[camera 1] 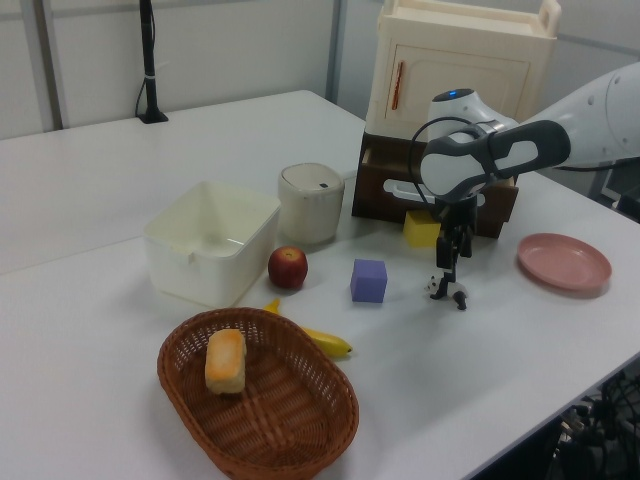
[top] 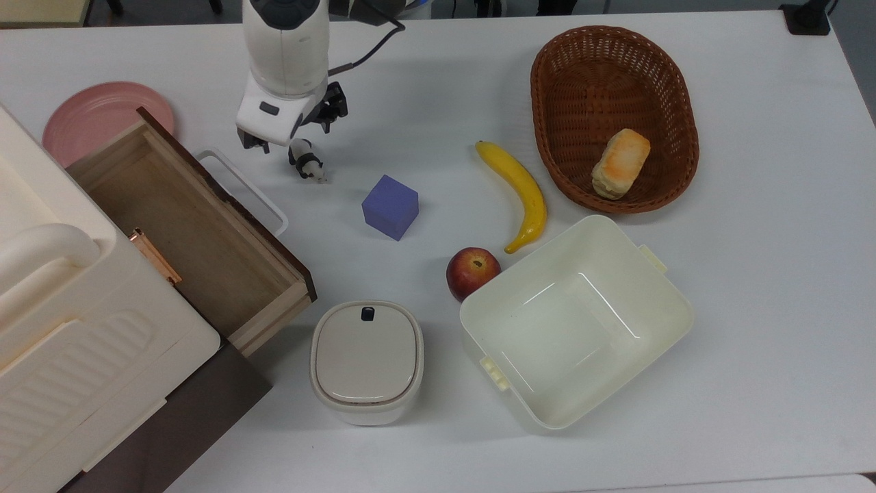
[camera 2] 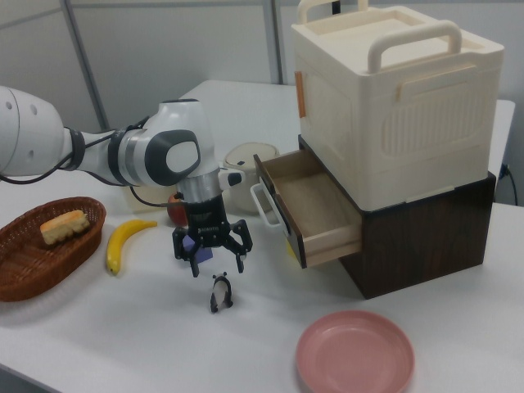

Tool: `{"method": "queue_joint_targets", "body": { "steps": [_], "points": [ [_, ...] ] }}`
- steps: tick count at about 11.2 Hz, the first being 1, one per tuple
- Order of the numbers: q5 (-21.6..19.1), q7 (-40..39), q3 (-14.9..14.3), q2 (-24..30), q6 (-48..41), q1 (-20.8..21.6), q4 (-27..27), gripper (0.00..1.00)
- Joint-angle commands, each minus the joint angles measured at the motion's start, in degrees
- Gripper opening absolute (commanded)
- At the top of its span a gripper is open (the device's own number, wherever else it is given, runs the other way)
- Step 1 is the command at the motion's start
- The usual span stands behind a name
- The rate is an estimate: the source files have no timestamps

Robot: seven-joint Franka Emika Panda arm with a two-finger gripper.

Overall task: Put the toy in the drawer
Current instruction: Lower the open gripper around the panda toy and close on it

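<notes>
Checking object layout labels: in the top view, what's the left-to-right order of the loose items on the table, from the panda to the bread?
Panda toy → purple cube → red apple → banana → bread roll, which lies in the wicker basket.

The drawer (top: 198, 233) is pulled out and open on top, with nothing inside, so there is room to come down into it. Its white handle (top: 243, 188) sticks out toward the panda (top: 306, 161) and stands in the way low down. The table (top: 424, 96) between handle and panda is bare. The gripper (camera 2: 217, 264) hangs open just above the panda, with gaps on both sides of it. The cube (top: 391, 206) sits near the panda, away from the drawer. The big cream box (camera 2: 393, 98) hangs over the back of the drawer. The pink plate (top: 96, 116) lies by the table's edge beside the drawer.
</notes>
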State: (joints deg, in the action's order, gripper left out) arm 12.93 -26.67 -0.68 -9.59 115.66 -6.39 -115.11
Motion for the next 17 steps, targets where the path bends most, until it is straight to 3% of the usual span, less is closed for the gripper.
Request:
{"method": "queue_joint_targets", "body": {
  "steps": [1,9,10,11,12,15,17],
  "points": [
    [1.05,2.59,0.15,-0.34,1.15,-0.11,-1.26,1.00],
    [2.80,2.94,0.15,-4.21,1.24,0.59,-0.73,1.00],
    [3.59,2.94,0.15,-4.30,1.24,0.59,-0.73,0.78],
    [3.86,2.94,0.15,-4.30,1.24,0.59,-0.73,0.34],
    [3.86,2.85,0.15,-4.30,1.24,0.51,-0.73,0.14],
    [3.86,2.76,0.15,-4.47,1.24,0.51,-0.64,0.06],
    [3.86,2.76,0.23,-4.48,1.24,0.51,-0.56,0.05]
  ]
}}
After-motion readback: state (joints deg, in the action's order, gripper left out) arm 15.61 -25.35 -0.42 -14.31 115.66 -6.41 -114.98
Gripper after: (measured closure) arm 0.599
